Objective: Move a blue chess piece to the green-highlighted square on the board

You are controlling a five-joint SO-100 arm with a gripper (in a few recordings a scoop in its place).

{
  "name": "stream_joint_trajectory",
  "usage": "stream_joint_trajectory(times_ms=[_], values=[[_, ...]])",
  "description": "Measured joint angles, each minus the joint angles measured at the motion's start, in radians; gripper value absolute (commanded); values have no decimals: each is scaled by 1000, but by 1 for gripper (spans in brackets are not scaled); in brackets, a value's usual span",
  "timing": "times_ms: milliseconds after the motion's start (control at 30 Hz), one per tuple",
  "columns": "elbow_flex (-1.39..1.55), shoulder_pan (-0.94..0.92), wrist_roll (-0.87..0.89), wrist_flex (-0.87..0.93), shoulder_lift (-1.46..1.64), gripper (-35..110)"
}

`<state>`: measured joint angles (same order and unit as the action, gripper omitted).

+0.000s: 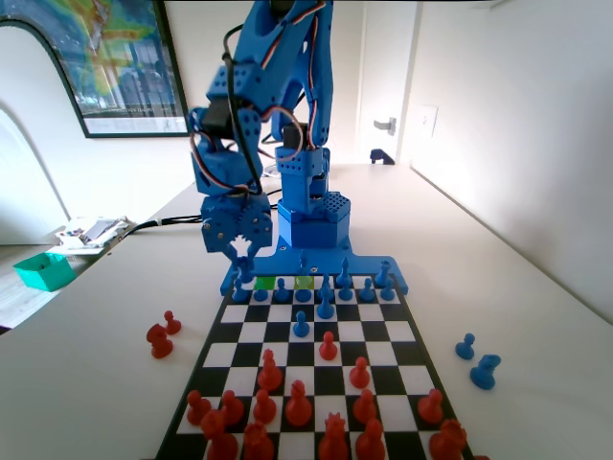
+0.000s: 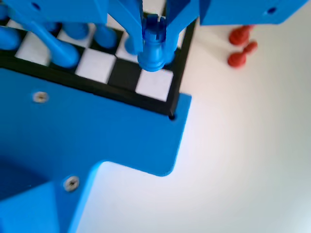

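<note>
Surface: pale table (image 1: pixel 536 316), white walls, framed picture at upper left of fixed view.
Gripper (image 2: pixel 154 41): low over the board's corner by the blue bracket; jaws narrow, closed on either side of a blue rook.
Blue rook (image 2: pixel 153 48): between the jaws, above the white corner square; contact with the square not clear.
Board (image 1: pixel 402 331): chequered, blue pieces along the arm's end, red pieces along the near end in fixed view.
Green-highlighted square (image 1: pixel 262 284): arm-end row, just right of the gripper (image 1: pixel 241 251) in fixed view; lime-tinted square (image 1: pixel 305 283) 2 squares further right.
Off-board: 2 red pieces (image 1: pixel 161 335) left, 2 blue pieces (image 1: pixel 476 360) right, fixed view.
</note>
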<state>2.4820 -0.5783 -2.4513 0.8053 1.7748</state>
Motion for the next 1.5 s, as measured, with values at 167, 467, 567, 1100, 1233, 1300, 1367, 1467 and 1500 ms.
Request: stream_joint_trajectory(times_ms=[167,467,567,1100,1233,1300,1367,1467,1500], values=[[-109,60,-80,181,0,1],[-2,152,-204,80,0,1],[78,144,-242,-20,0,1],[186,230,-210,-161,31,1],[222,244,-204,-190,37,1],[239,242,-210,-219,48,2],[256,242,-224,-244,57,4],[272,242,-232,-256,66,6],[272,242,-232,-256,67,7]])
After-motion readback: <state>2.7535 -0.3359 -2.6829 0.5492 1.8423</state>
